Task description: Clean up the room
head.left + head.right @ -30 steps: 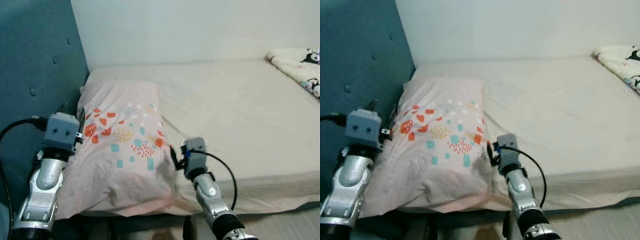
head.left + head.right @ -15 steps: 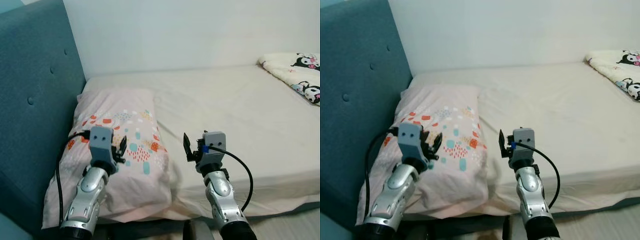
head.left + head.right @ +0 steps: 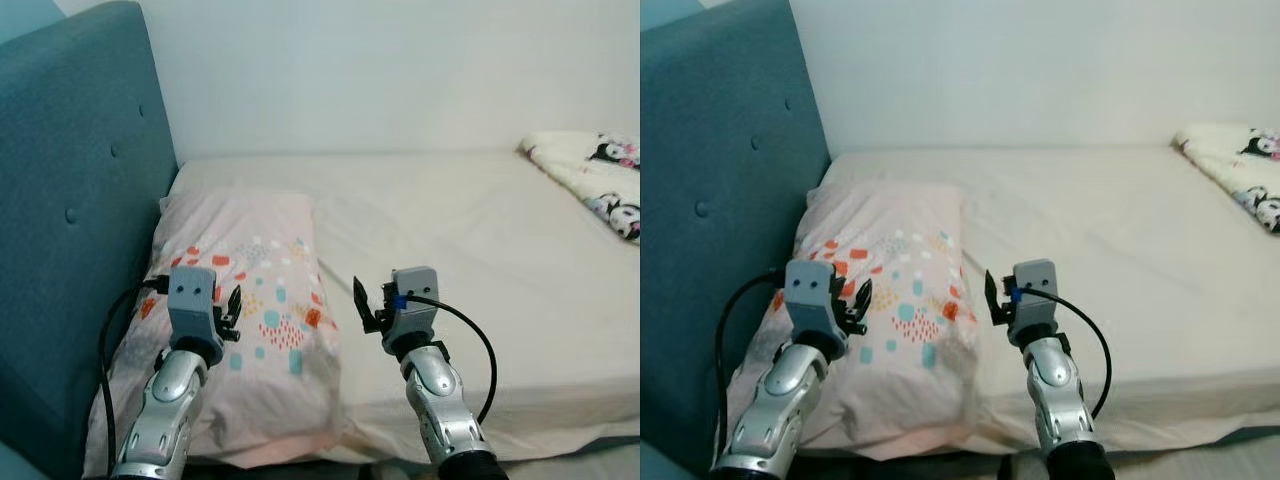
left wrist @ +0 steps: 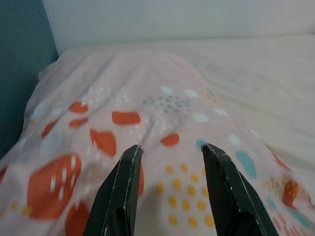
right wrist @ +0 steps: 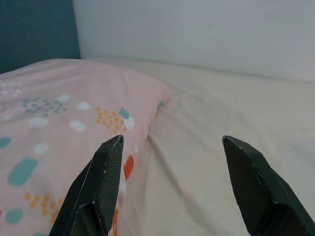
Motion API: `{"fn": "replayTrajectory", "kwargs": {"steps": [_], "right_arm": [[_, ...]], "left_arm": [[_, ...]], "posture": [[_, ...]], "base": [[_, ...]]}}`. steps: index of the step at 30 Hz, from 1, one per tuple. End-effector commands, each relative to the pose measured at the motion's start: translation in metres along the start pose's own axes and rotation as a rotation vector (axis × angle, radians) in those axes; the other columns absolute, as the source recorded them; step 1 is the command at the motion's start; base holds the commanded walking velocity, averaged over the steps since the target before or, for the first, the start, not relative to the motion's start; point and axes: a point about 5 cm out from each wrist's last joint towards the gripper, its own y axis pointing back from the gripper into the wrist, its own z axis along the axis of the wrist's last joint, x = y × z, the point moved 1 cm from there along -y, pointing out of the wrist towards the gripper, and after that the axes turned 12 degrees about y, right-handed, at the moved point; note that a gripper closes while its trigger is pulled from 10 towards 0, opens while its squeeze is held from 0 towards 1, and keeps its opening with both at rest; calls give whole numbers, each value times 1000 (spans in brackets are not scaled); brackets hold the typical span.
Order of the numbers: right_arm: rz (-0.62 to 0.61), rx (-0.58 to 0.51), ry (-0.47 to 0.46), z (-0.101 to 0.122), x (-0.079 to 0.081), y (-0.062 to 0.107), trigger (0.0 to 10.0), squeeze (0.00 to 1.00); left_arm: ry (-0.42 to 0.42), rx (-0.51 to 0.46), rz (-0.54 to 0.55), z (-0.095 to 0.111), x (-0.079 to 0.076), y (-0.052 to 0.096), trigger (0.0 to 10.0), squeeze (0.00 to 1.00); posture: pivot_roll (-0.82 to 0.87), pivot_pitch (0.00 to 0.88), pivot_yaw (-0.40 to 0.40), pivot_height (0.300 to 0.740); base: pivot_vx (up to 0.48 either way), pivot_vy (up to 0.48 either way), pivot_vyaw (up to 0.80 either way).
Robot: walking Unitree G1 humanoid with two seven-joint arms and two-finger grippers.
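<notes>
**Pillow at the head of the bed, both end effectors raised and empty**

Pillow (image 3: pixel 245 320) first: we see it lying flat on the bed (image 3: pixel 480 250), at the head end, its long side just beside the teal headboard (image 3: pixel 70 220). Its case is pale pink with orange, teal, yellow and white spots. The near end reaches the bed's front edge. The sheet beside it is cream and lightly wrinkled.

We see the left end effector (image 3: pixel 231 303) raised above the near half of the pillow, on its headboard side. In the left wrist view its two fingers (image 4: pixel 123 191) stand apart with a gap between them, and the spotted cloth lies under and beyond them. We cannot tell whether the tips touch the cloth; nothing is gripped.

We see the right end effector (image 3: pixel 364 306) raised just beside the pillow's outer edge, over the bare sheet. In the right wrist view its fingers (image 5: pixel 101 182) are spread wide, the pillow's edge on one side and the sheet between them. It holds nothing. A black cable (image 3: pixel 470 330) loops from its wrist block down along the silver arm.

At the far right of the bed lies a folded blanket (image 3: pixel 595 180), white with black-and-pink cartoon figures, well apart from the pillow. A plain pale wall (image 3: pixel 400 70) runs behind the bed.
</notes>
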Motion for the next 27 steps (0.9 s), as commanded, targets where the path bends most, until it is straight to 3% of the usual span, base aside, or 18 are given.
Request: {"fn": "replayTrajectory", "kwargs": {"steps": [1,6,10,16,20,27], "right_arm": [[9,14,-16,-2,0,1,10000,0],[18,24,-20,-4,1,3,10000,0],[22,30,-32,-1,2,6,10000,0],[24,29,-33,-1,3,6,10000,0],[43,17,-35,4,6,5,10000,0],[45,15,-11,7,5,4,10000,0]], "left_arm": [[-19,14,-3,-1,-4,2,10000,0],[-17,16,-3,-2,-7,5,10000,0],[67,-7,0,5,-7,5,10000,0],[66,-25,-10,8,-8,5,10000,0],[61,-89,-19,18,-6,0,10000,0],[87,-59,5,14,-2,-2,10000,0]], "posture": [[83,0,-135,657],[79,0,-139,667],[73,0,-133,687],[73,0,-133,692],[53,0,-123,717],[36,0,-102,740]], "base": [[0,0,0],[0,0,0],[0,0,0],[0,0,0],[0,0,0],[0,0,0]]}}
